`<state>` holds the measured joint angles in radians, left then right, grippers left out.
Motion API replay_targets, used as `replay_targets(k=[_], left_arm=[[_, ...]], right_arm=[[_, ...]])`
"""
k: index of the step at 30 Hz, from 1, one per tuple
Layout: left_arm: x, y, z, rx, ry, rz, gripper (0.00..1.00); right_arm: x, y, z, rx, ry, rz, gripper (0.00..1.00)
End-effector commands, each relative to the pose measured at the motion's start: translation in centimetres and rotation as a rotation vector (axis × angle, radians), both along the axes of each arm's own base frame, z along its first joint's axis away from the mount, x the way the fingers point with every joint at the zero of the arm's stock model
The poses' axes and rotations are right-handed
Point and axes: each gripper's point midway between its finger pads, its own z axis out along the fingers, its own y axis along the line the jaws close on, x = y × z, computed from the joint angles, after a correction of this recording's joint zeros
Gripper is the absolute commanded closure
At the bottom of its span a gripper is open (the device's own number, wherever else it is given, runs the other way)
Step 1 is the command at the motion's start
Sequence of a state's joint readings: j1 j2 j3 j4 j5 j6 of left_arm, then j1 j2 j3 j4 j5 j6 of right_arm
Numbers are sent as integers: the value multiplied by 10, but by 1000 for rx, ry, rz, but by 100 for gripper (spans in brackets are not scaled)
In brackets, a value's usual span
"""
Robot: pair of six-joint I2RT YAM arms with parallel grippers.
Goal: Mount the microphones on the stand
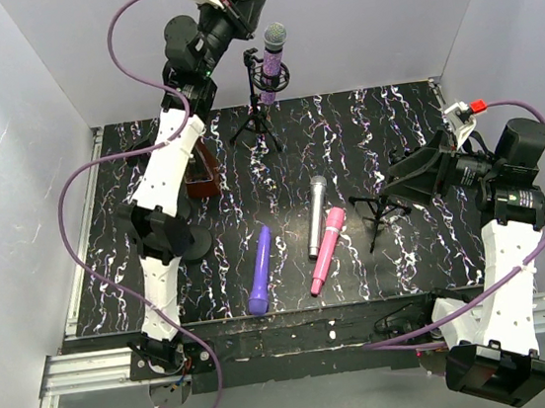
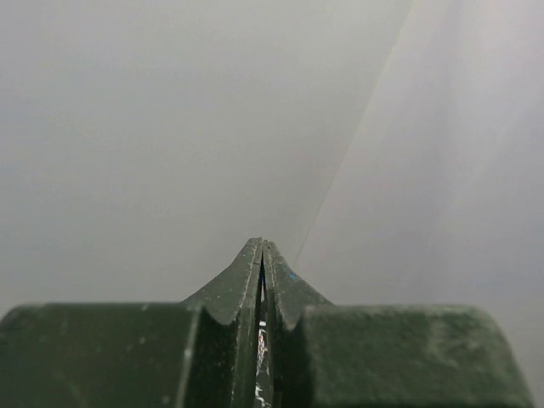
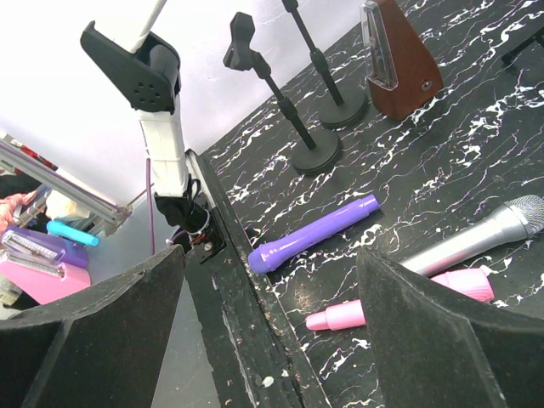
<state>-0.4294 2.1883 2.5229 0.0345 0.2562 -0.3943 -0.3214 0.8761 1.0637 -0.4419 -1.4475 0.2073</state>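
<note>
A glittery purple microphone with a grey mesh head stands upright in the clip of the tripod stand at the back. My left gripper hovers high beside it, to its left and apart from it; in the wrist view the gripper is shut on nothing, facing the bare wall. Lying flat mid-table are the violet microphone, the silver-grey one and the pink one. My right gripper hangs open at the right; through the gap of the gripper I see the violet, pink and silver microphones.
A small black tripod stand sits just below the right gripper. Two round-base stands and a dark red wedge-shaped box stand at the left by the left arm. White walls enclose the table; its front edge lies near the microphones.
</note>
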Motion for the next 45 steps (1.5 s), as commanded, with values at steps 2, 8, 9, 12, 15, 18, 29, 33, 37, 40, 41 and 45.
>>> replay_targets(k=[2,8,9,12,15,18,29,33,37,40,41,45], left_arm=[[11,-20,-31,-60,115,-92,99],[23,-24,-65,-28,195,-80,100],[26,-23,-75,-7,224,-63,100],[36,-17,-100,36,276,-15,100],[40,-9,-100,21,282,4,100],[40,-1,-83,-1,256,21,99],[-25,41,35,-145,85,-12,24],[-67,54,40,-81,72,-28,2],[-114,66,21,-8,141,-63,2],[-151,76,-12,46,231,-84,2],[-165,80,-23,66,259,-90,2],[-211,96,-75,135,377,-100,2]], right_arm=[[-6,2,3,-6,-45,22,11],[-6,1,2,-5,-42,20,11],[-6,1,3,-6,-43,18,11],[-6,1,3,-5,-42,20,11],[-7,2,4,-6,-45,21,11],[-7,1,4,-5,-43,20,11],[-12,3,14,-15,-76,31,11],[-15,4,20,-31,-102,20,11],[-17,2,28,-120,-174,-49,11],[-18,-2,22,-201,-177,-96,10],[-20,-3,20,-221,-173,-103,10],[-24,-6,13,-282,-173,-128,10]])
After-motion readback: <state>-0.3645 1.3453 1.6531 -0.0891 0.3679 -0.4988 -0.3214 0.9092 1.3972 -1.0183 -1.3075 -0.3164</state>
